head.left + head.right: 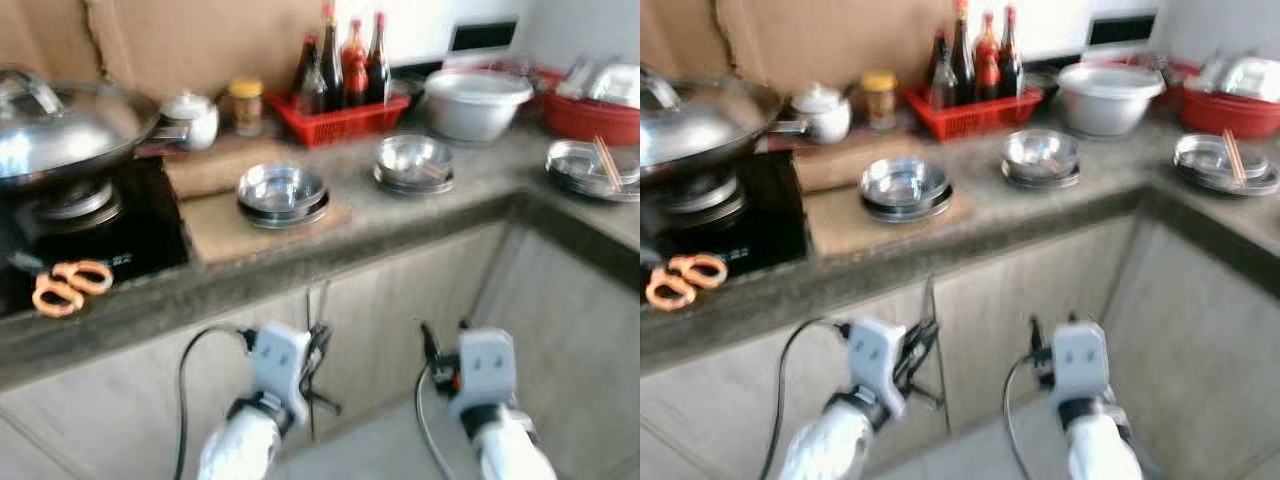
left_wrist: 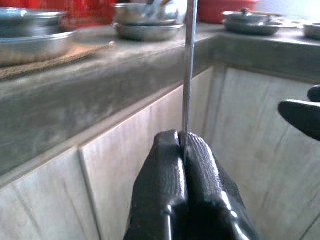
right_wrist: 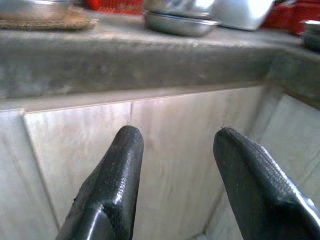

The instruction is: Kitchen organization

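A grey stone counter runs across a kitchen and turns a corner at the right, with pale cabinet doors below it. At the far left a lidded steel wok sits on a black stove, and orange-handled scissors lie at the stove's front edge. Next come a white teapot and a jar. A stack of steel bowls rests on a brown mat. Behind it, a red basket holds dark bottles. A second steel bowl stack stands near a large white bowl. At the far right, chopsticks lie across steel plates.

Below the counter edge, the left gripper pinches a thin knife blade, standing upright. The right gripper hangs beside it, fingers spread apart and holding nothing.
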### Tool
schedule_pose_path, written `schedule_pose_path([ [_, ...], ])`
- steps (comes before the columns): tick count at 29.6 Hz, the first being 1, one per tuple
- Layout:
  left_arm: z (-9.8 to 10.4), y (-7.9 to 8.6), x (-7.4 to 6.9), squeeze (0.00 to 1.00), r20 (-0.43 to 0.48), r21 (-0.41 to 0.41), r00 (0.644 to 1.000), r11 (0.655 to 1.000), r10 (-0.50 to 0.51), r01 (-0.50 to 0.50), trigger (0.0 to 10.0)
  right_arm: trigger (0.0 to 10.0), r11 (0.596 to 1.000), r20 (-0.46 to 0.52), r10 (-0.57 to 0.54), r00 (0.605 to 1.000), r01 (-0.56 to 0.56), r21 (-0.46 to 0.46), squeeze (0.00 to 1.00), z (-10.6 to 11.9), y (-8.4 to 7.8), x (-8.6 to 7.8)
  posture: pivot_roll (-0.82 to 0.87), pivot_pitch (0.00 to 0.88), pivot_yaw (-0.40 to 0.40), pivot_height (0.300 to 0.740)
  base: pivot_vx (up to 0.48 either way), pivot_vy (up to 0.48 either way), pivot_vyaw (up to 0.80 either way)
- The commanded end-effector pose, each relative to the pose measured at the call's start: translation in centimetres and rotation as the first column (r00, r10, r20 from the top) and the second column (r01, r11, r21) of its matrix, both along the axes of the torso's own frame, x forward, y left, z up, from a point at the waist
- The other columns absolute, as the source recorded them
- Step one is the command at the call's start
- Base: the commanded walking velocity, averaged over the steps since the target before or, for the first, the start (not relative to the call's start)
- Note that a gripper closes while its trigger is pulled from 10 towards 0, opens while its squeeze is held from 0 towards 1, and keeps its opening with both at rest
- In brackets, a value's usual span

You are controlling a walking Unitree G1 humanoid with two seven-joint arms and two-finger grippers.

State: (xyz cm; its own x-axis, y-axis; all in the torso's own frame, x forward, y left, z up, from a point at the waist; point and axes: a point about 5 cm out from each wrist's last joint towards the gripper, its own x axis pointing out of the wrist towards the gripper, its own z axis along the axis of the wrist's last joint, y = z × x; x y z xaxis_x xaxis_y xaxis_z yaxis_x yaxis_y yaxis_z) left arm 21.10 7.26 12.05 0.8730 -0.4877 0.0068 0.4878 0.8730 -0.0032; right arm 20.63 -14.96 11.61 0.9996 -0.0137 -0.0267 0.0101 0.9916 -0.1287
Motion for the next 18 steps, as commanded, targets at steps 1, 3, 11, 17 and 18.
schedule_pose_path([
  [1, 0.31, 0.47, 0.13, 0.0, 0.018, 0.013, 1.0, 1.0, 0.018, -0.018, 10.0, 10.0, 1.0, 0.02, 0.012, 1.0, -0.012, 0.012, 0.0, 0.4, 0.52, 0.03, 0.02, 0.02, -0.017, 0.74, 0.0, 0.0, -0.8],
  [3, 0.32, 0.45, 0.12, 0.0, 0.019, 0.014, 1.0, 1.0, 0.018, -0.018, 10.0, 10.0, 1.0, 0.019, 0.013, 1.0, -0.013, 0.013, 0.0, 0.39, 0.53, 0.01, 0.02, 0.02, -0.02, 0.74, 0.0, 0.0, -0.8],
  [11, 0.38, 0.27, 0.14, 0.0, 0.017, 0.017, 1.0, 1.0, 0.017, -0.017, 10.0, 10.0, 1.0, 0.018, 0.015, 1.0, -0.015, 0.018, 0.0, 0.35, 0.54, 0.0, 0.02, 0.023, -0.015, 0.74, 0.0, 0.068, -0.8],
  [17, 0.39, 0.24, 0.21, 0.0, 0.018, 0.02, 1.0, 1.0, 0.014, -0.015, 10.0, 10.0, 1.0, 0.017, 0.017, 1.0, -0.017, 0.02, 0.0, 0.31, 0.57, 0.04, 0.02, 0.021, -0.014, 0.74, 0.0, 0.276, -0.8],
  [18, 0.39, 0.24, 0.22, 0.0, 0.018, 0.02, 1.0, 1.0, 0.014, -0.015, 10.0, 10.0, 1.0, 0.017, 0.017, 1.0, -0.017, 0.02, 0.0, 0.3, 0.56, 0.05, 0.02, 0.021, -0.014, 0.74, 0.0, 0.285, -0.8],
])
